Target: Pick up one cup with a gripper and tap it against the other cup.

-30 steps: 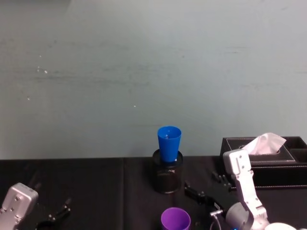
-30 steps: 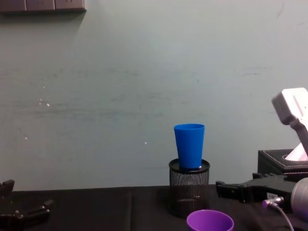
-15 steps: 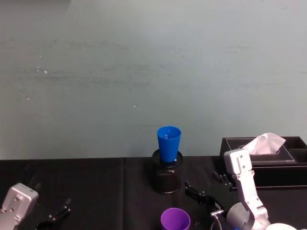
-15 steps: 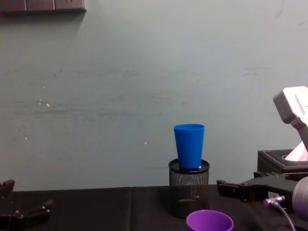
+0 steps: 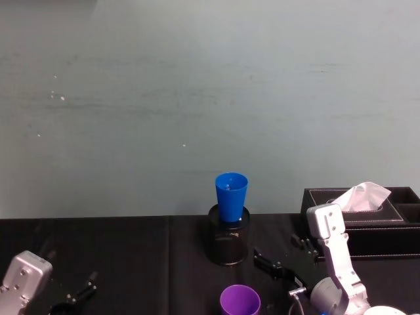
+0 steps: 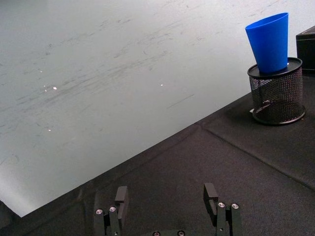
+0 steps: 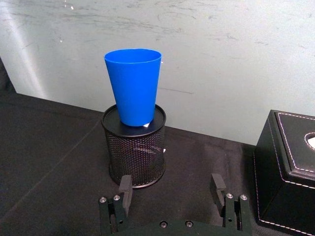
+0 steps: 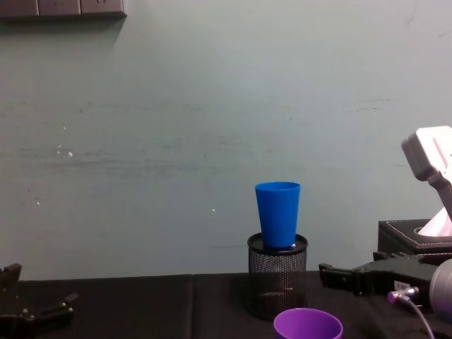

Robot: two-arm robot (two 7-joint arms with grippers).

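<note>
Because grasping has not begun, right gripper [image 7: 172, 196], fingers wide, waits beside purple cup [image 5: 240, 300]; blue cup [image 5: 231, 195] stands propped in mesh holder [image 5: 228, 244]; left gripper [image 6: 167, 204], likewise spread, idles.

No readable text, label, brand, number or sign appears on any surface in these views.

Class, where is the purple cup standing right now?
In the head view the purple cup stands upright on the black table, near its front edge, in front of the mesh holder carrying the blue cup.
</note>
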